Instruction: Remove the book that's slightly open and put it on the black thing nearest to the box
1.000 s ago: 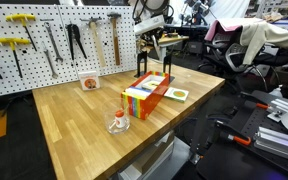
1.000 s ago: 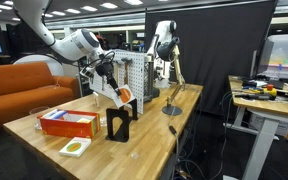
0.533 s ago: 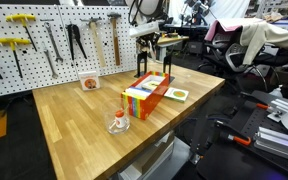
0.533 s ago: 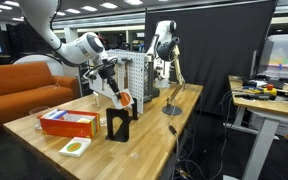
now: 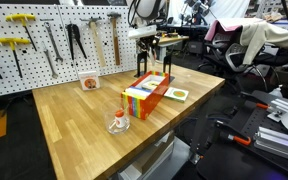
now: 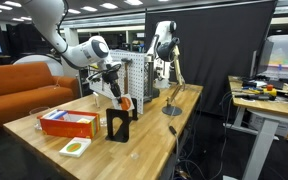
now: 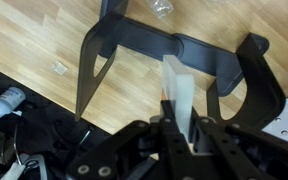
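Exterior view, high, off corner of counter (image 5: 74, 115): looks down and across toward pegboard (image 5: 44, 40); middle distance, whole top in frame.
Exterior view, raised well above counter: looks along its length toward black curtain (image 6: 214, 60).
Both exterior views share counter, striped box (image 5: 144, 97) (image 6: 69, 123), robot arm (image 6: 79, 50).
Wrist view: very near, looks down past gripper (image 7: 181, 110) at black stand (image 7: 174, 45), also seen in exterior view (image 6: 119, 125).

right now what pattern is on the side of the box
Rainbow vertical stripes on the box, clearest in an exterior view.
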Controlling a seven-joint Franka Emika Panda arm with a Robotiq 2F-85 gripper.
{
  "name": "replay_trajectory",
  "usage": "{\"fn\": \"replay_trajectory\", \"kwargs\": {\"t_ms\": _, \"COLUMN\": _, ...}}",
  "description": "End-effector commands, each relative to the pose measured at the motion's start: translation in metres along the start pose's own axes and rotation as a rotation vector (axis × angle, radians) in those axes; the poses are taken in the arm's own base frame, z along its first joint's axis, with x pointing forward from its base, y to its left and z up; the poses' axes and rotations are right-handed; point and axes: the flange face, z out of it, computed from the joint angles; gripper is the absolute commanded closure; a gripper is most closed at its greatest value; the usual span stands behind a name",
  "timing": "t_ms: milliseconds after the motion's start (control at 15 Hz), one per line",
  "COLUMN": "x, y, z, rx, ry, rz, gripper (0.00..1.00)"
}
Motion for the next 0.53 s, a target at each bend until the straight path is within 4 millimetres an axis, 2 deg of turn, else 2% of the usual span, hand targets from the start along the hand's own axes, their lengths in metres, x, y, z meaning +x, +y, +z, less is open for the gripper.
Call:
{"fn": "replay_trajectory", "kwargs": {"t_ms": 0, "x": 0.0015, "y": -0.0004, "z": 0.0008, "rx": -0.002, "ry": 0.0, "rz": 0.002, "gripper": 0.86}}
{"fn": "replay_trajectory", "kwargs": {"t_ms": 267, "x": 0.0015, "y": -0.0015, "z": 0.0001, "rx": 0.0, "ry": 0.002, "rz": 0.001, "gripper": 0.86}}
{"fn": "replay_trajectory", "kwargs": {"t_ms": 333, "x": 0.0015, "y": -0.0015, "z": 0.0001, "rx": 0.0, "ry": 0.002, "rz": 0.001, "gripper": 0.96}}
{"fn": "replay_trajectory", "kwargs": {"t_ms": 467, "x": 0.0041, "y": -0.0017, "z": 0.0058, "rx": -0.004, "ry": -0.035, "rz": 0.039, "gripper": 0.96}}
